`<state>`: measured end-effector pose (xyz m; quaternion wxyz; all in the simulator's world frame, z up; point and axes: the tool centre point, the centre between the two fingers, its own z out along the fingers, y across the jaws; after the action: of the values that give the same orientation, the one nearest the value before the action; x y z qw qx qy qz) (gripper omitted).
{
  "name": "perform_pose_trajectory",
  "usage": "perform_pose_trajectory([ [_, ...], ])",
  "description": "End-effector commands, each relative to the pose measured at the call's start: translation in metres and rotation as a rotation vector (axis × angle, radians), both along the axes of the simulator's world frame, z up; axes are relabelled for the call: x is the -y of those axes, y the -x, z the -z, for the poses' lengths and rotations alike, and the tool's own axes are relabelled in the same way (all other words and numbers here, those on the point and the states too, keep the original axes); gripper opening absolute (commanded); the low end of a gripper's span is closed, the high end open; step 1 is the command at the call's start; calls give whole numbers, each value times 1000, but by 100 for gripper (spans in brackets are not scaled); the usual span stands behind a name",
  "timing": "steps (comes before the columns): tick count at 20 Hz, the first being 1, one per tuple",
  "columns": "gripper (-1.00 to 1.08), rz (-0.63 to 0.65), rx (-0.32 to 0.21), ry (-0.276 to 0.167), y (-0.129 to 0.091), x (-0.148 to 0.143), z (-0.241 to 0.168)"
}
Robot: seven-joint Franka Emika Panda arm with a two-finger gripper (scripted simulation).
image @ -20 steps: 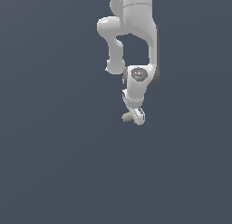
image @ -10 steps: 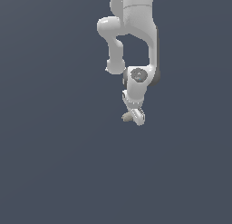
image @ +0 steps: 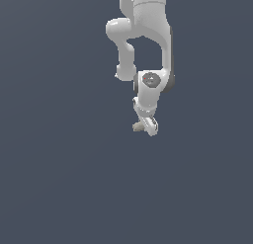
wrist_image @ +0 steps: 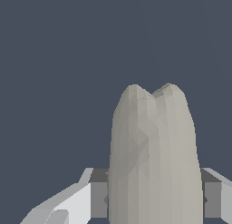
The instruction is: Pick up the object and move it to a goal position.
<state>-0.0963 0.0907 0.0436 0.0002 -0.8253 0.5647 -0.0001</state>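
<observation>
The arm [image: 148,25] is glossy white with soft grey shading along its curves. At the wrist sits a dark grey round cap [image: 151,80] marked with a tiny red dot. The gripper [image: 148,125] is white as well; in the wrist view its fingers [wrist_image: 72,202] are white with mid-grey inner pads [wrist_image: 99,198] and darker grey upper edges. The object [wrist_image: 154,159] is matte beige-grey, faceted in lighter and darker patches, with no pattern. The surface [image: 59,179] is a plain, even slate blue-grey throughout.
</observation>
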Motion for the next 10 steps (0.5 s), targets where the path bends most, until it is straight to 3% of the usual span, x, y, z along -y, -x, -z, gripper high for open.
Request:
perform_pose_trajectory([
  [1, -100, 0, 1, 0, -1, 2, -8],
  [10, -100, 1, 0, -1, -3, 16, -66],
])
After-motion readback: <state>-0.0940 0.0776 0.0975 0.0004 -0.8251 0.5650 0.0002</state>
